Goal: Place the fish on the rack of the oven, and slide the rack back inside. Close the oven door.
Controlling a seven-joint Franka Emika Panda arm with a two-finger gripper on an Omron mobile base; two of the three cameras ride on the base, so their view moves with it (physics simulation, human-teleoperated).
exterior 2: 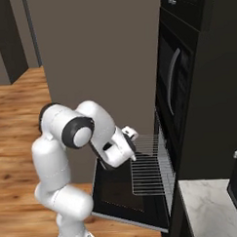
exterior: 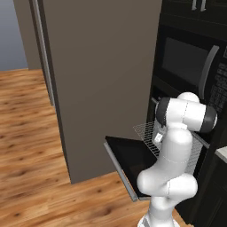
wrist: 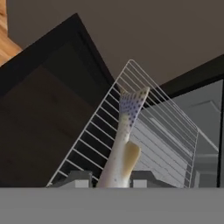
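Two fingers of gripper [wrist: 109, 183] pinched tight on fish [wrist: 121, 144], tail pointing away, held over rack [wrist: 157, 131] so it can drop flat on the wires. Rack [exterior 2: 151, 169] pulled out over oven door [exterior 2: 116, 196], prob. to give room for loading. Door [exterior: 131, 157] hanging flat open, w/ oven [exterior 2: 163, 152] behind it. Still to do: let go, push rack in, shut door.
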